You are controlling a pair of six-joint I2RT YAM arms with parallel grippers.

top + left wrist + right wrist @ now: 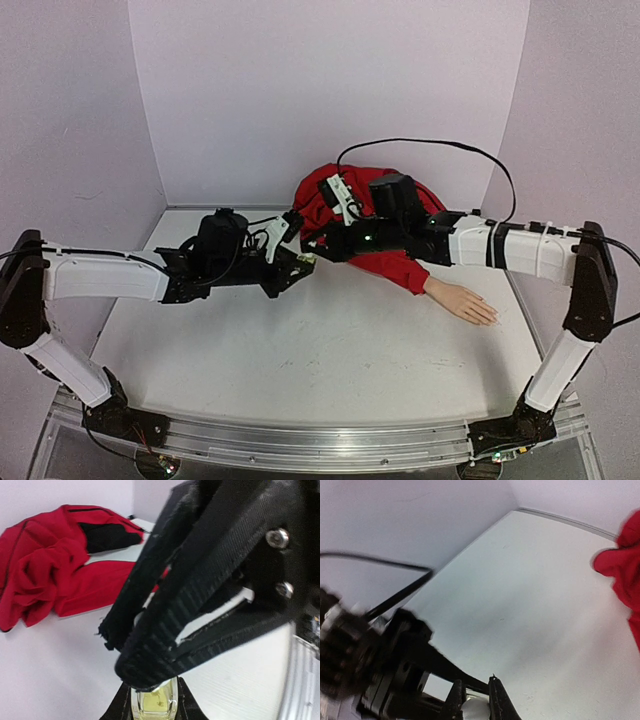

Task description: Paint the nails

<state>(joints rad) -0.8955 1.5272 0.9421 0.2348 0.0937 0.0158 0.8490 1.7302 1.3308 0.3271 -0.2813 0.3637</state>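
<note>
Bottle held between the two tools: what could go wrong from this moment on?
1. The right tool is shut on the top of the bottle, which the left tool grips only by its sides. A pull or twist might work it loose and spill the yellowish liquid on the table.
2. The mannequin hand lies far off, past the red jacket. A wet brush carried there could drip on the cloth.
</note>
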